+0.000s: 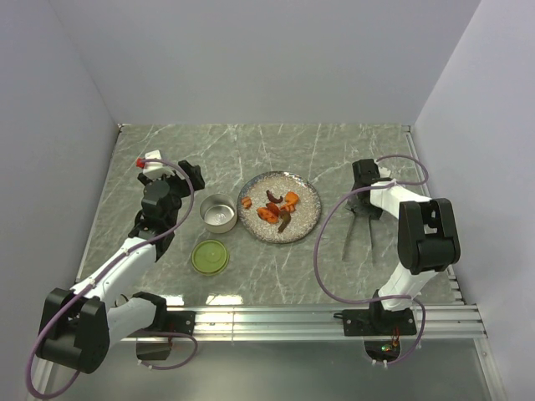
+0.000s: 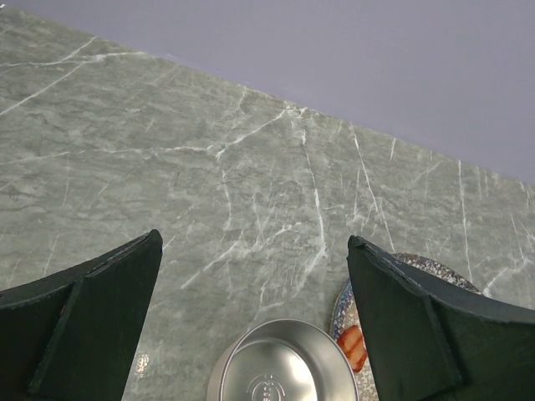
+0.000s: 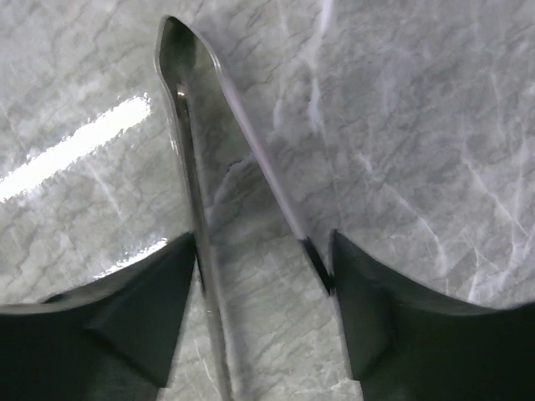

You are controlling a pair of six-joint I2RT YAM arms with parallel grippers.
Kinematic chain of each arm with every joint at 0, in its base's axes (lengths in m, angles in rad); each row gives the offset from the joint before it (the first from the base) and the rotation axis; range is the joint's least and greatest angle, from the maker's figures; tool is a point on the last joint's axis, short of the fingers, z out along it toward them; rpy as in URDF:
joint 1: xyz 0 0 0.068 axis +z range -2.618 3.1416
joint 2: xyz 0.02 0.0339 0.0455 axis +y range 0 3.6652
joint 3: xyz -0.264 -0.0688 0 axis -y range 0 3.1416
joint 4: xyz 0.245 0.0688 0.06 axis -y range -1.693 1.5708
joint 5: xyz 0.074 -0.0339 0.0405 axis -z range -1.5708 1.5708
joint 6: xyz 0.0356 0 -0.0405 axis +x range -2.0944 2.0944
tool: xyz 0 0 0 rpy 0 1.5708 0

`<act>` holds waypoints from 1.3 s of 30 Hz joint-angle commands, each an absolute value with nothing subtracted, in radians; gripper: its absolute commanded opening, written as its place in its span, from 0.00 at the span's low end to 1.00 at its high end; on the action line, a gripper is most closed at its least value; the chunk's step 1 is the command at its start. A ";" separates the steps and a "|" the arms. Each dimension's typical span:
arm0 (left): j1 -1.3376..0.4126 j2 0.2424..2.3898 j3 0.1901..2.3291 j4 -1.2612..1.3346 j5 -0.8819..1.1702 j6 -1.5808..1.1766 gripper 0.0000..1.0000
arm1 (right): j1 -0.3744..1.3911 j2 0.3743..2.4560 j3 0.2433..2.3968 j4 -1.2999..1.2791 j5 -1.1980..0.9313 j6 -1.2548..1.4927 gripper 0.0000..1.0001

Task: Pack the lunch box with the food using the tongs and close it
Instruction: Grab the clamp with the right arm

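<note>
Right of the speckled plate [image 1: 310, 199], the tongs [image 1: 359, 232] lie on the marble tabletop [image 1: 251, 150]. Right claw [image 3: 263, 246] sits low over them, partly closed, and its fingers [image 3: 150, 317] touch the outer sides of both tong arms. The tongs are not lifted. Food [image 1: 276, 209], orange chunks and dark brown strips, is all on the plate. Lunch box [image 1: 219, 213], a round steel tin, stands open and empty just left of the plate. Its olive-green lid [image 1: 210, 256] lies flat on the tabletop, on the tin's near side, close by but apart from it. Left claw [image 2: 255, 242] hovers above the tabletop by the tin, spread wide, holding nothing.
</note>
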State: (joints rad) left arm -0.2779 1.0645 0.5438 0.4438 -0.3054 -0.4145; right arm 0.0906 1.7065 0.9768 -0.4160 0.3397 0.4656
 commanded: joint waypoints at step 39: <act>-0.261 0.976 0.502 0.476 -0.264 -0.466 1.00 | 0.641 0.716 0.529 0.193 0.697 0.201 0.54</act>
State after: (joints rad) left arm -0.2649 0.9970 0.5102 0.4454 -0.2832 -0.4519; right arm 0.6090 0.7574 0.5430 0.0486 0.6628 0.2687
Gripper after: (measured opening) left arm 0.994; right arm 0.543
